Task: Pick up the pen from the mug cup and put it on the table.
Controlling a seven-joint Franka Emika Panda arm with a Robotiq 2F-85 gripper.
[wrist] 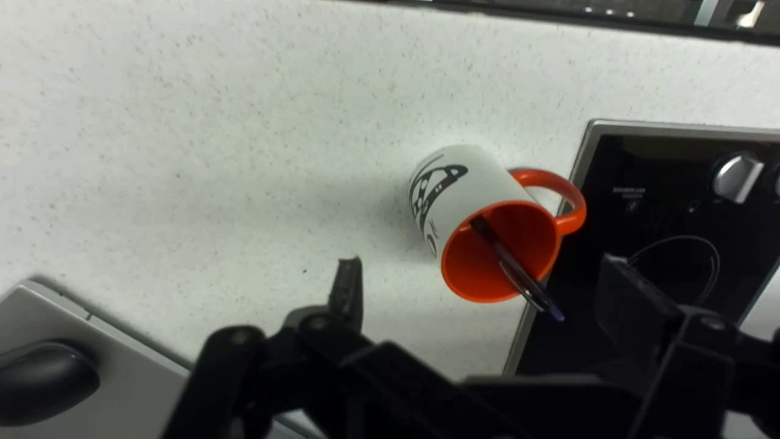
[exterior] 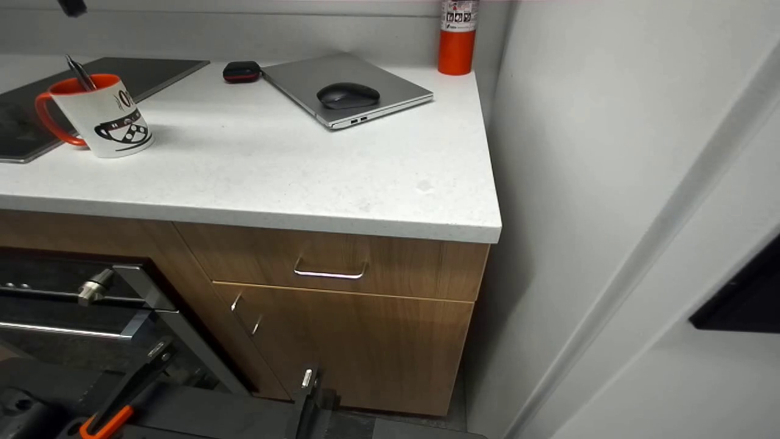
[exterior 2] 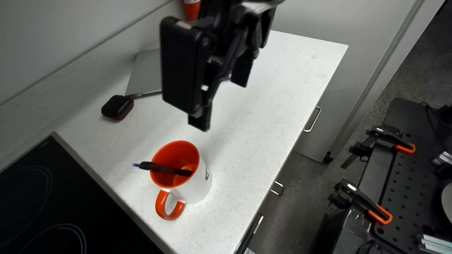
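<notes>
Black pen [exterior 2: 166, 168] leans inside the white mug cup [exterior 2: 198, 188]; the picking is not yet done.
The fingers [wrist: 347, 286] stand wide apart and hold nothing, so I judge that grasping, lifting out and laying down all remain. In an exterior view, the cooktop [exterior: 18, 128] is close on the mug cup's left, and the front edge of the surface [exterior: 274, 171] runs along the near side. The laptop [exterior: 365, 73], with a mouse [exterior: 347, 96] on it, lies at the far right; open room is right of the mug cup, on the laptop's near side.
</notes>
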